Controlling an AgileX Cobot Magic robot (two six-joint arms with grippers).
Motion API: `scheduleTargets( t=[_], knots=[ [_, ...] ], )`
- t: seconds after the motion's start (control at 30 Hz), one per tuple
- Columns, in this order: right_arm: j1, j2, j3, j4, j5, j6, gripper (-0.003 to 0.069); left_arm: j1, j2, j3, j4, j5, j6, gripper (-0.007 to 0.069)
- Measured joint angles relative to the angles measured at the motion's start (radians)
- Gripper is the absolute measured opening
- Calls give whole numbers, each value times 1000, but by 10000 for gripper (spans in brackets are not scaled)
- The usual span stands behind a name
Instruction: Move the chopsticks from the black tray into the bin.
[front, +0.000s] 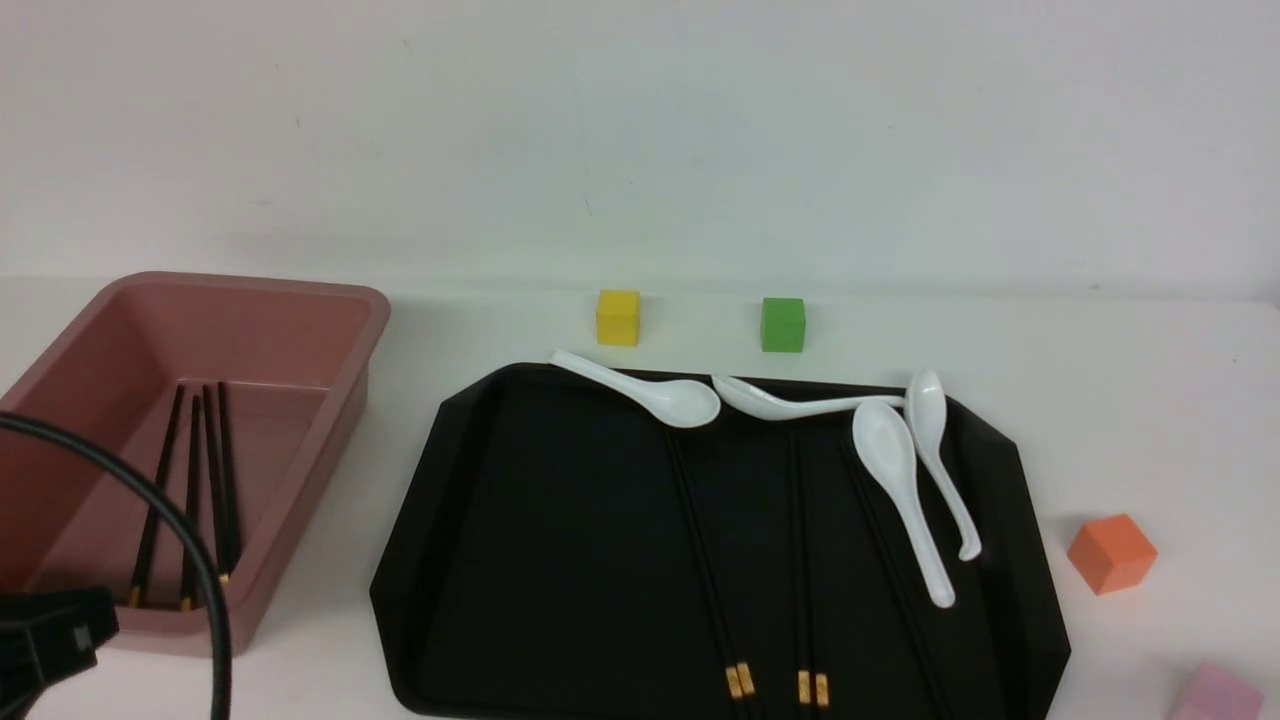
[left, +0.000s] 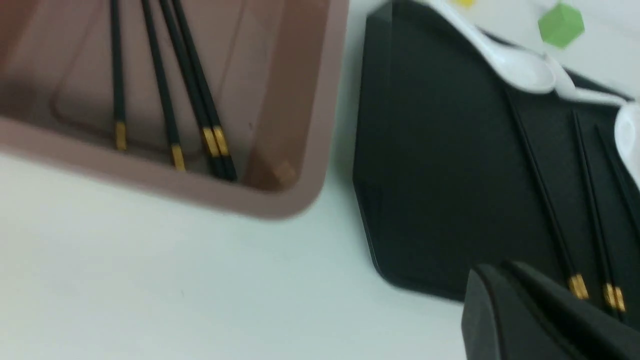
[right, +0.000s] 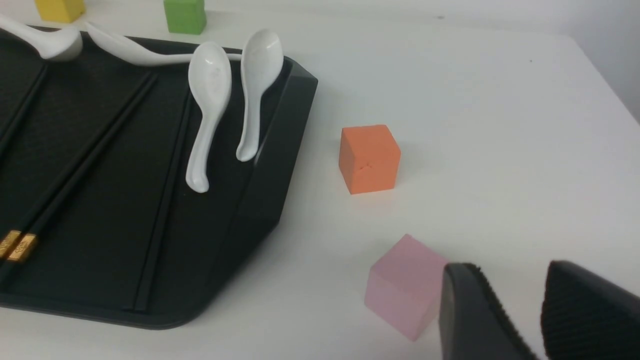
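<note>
The black tray (front: 520, 520) lies in the middle of the table. Two pairs of black chopsticks (front: 708, 560) with gold bands lie on it, and another dark stick (right: 165, 200) lies beside the spoons. The pink bin (front: 330, 420) at the left holds several chopsticks (front: 190, 490). My left gripper (left: 495, 275) is shut and empty above the table by the bin's near side, left of the tray. My right gripper (right: 510, 272) is open and empty over the table right of the tray (right: 270, 165), next to a pink cube (right: 400, 285).
Several white spoons (front: 900, 480) lie along the tray's far and right side. A yellow cube (front: 618, 317) and a green cube (front: 782, 324) stand behind the tray. An orange cube (front: 1110, 552) and the pink cube (front: 1215, 692) stand to its right. A black cable (front: 160, 510) arcs before the bin.
</note>
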Motion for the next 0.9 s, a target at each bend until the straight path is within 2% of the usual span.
scheduleTargets(
  t=[0.23,0.43,0.5,0.63,0.9],
  knots=[
    [0,0,0,0,0,0,240,0,-11,12,9,-76,0,-13],
    [0,0,0,0,0,0,240,-17,-134,103,139,-153,-11,-13],
    [0,0,0,0,0,0,240,-59,-221,185,209,-203,-55,-13],
    [0,0,0,0,0,0,240,-110,-346,308,269,-275,-143,-13],
    [0,0,0,0,0,0,240,-128,-576,512,345,-298,-245,-12]
  ],
)
